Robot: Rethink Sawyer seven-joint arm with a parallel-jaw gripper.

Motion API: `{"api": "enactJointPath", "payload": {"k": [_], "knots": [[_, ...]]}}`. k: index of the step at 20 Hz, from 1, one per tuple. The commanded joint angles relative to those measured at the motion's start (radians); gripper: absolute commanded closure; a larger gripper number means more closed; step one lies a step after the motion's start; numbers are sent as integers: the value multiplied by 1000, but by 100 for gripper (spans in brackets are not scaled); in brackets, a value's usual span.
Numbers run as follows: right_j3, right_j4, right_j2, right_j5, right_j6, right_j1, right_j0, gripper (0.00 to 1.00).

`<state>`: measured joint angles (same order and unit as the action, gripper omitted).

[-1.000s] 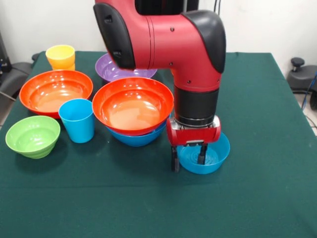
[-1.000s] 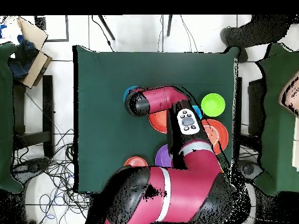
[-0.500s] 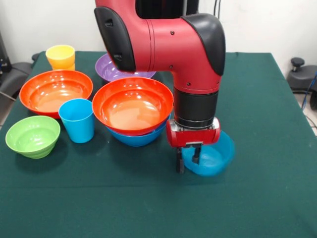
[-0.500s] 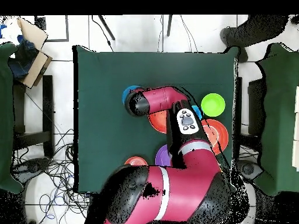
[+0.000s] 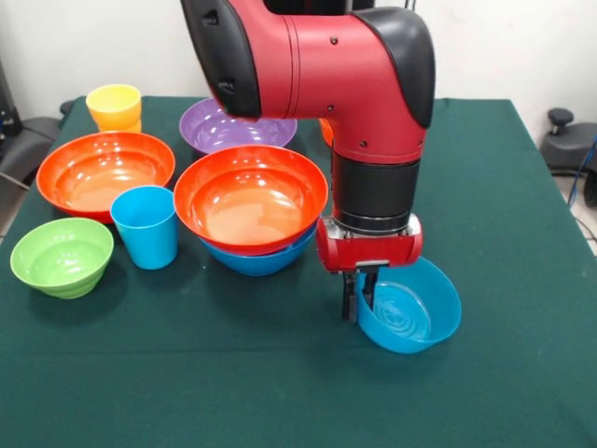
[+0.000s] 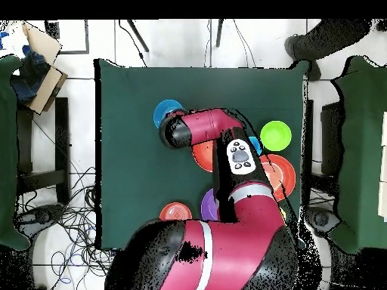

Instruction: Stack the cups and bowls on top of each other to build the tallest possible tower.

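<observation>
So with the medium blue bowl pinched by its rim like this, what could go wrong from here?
The hand grips the medium blue bowl by one edge only, and it hangs tilted, so it may slip or swing. Carried over, it could clip the large orange bowl resting on the large blue bowl and shift that pile.

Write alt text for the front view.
A red robot arm's gripper pinches the rim of a tilted blue bowl above a green table. Left of it: an orange bowl nested in a blue one, a blue cup, more bowls.
</observation>
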<state>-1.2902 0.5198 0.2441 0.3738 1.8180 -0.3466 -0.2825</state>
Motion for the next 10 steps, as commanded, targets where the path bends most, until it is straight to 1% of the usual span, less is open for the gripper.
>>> {"api": "enactJointPath", "payload": {"k": [1, 2, 4, 5, 6, 7, 8, 9, 10], "knots": [[19, 58, 10, -16, -16, -1, 23, 100], [11, 53, 14, -11, -17, -9, 21, 100], [-33, 35, 27, 5, -16, -51, 15, 100], [-79, 20, 30, 17, -8, -101, 14, 100], [-108, 11, 29, 27, -2, -135, 15, 100], [-158, -11, 32, 57, 4, -193, 13, 100], [-181, -22, 33, 75, 5, -225, 13, 100], [-216, -47, 42, 114, -2, -274, 6, 100], [-235, -60, 46, 134, -7, -300, 3, 100]]}}
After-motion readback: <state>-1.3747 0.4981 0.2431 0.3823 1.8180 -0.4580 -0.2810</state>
